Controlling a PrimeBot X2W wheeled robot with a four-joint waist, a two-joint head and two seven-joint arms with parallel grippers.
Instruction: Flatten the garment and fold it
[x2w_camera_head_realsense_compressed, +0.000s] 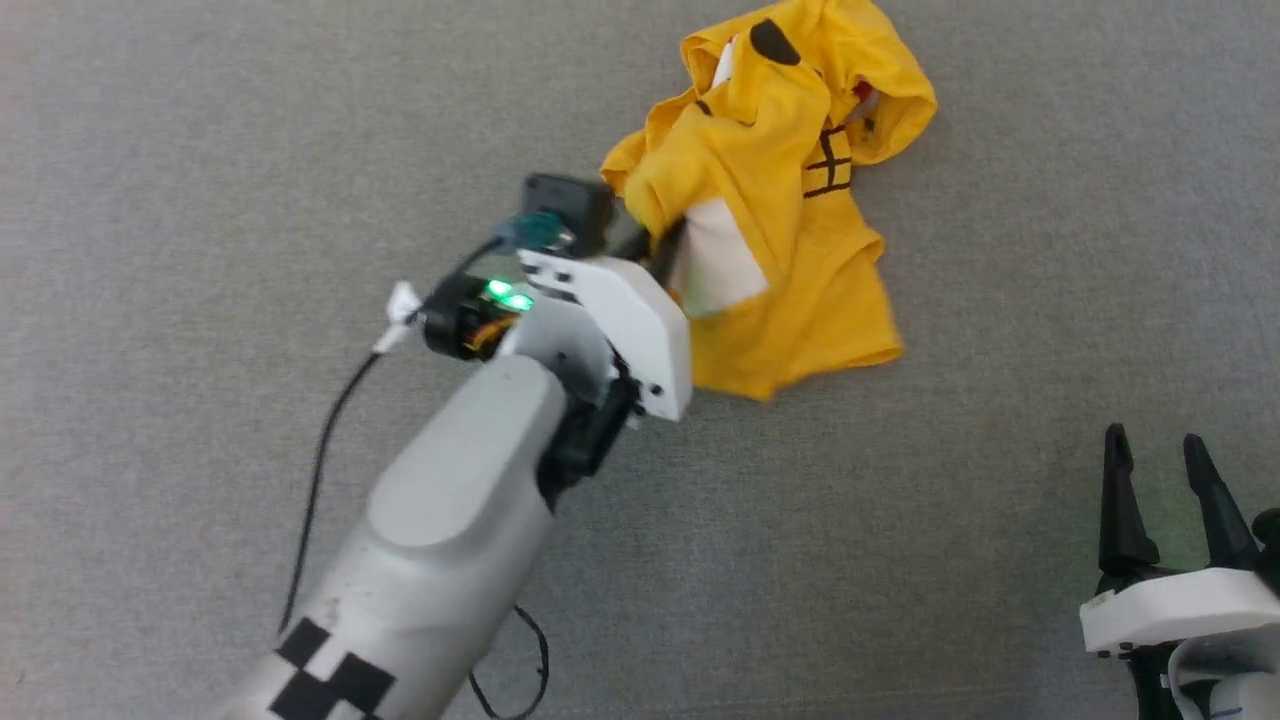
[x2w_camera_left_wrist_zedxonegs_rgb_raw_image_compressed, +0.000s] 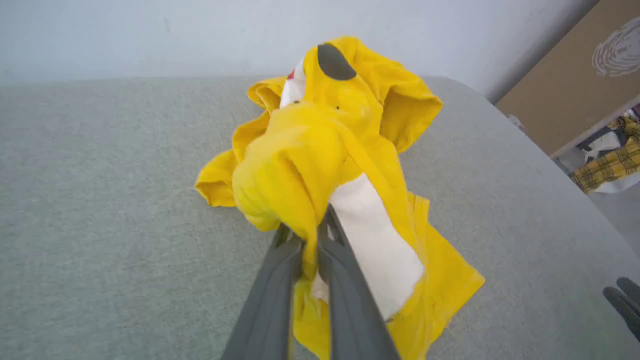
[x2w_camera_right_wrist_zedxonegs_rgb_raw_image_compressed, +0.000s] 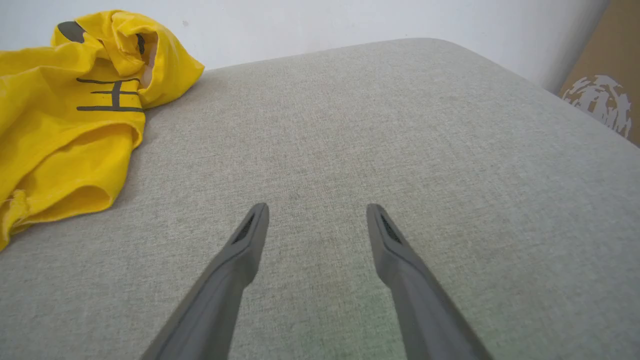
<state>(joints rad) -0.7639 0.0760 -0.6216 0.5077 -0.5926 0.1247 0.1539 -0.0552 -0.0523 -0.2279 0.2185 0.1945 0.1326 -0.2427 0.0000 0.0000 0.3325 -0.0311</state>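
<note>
Fabric, grey and woven, covers the surface (x2w_camera_head_realsense_compressed: 200, 150). Nearest, at the right, the right hand (x2w_camera_head_realsense_compressed: 1155, 440) stands with its two dark fingers spread wide and nothing between them, over bare cloth and well apart from the shirt (x2w_camera_head_realsense_compressed: 790, 230). From the near left the left arm (x2w_camera_head_realsense_compressed: 450, 520) reaches far and to the right, and a black cable (x2w_camera_head_realsense_compressed: 320, 470) hangs off it. The left hand (x2w_camera_left_wrist_zedxonegs_rgb_raw_image_compressed: 305, 232) is pinched closed on a bunched yellow fold of the shirt, with a white patch (x2w_camera_left_wrist_zedxonegs_rgb_raw_image_compressed: 375, 240) just right of its fingers. The shirt lies crumpled in a heap towards the far middle of the surface, with black marks (x2w_camera_head_realsense_compressed: 828, 160) and a black oval (x2w_camera_head_realsense_compressed: 775, 42) showing on its folds. Beyond it stands a pale wall (x2w_camera_left_wrist_zedxonegs_rgb_raw_image_compressed: 150, 30), and at the far right a brown board (x2w_camera_left_wrist_zedxonegs_rgb_raw_image_compressed: 565, 75).
</note>
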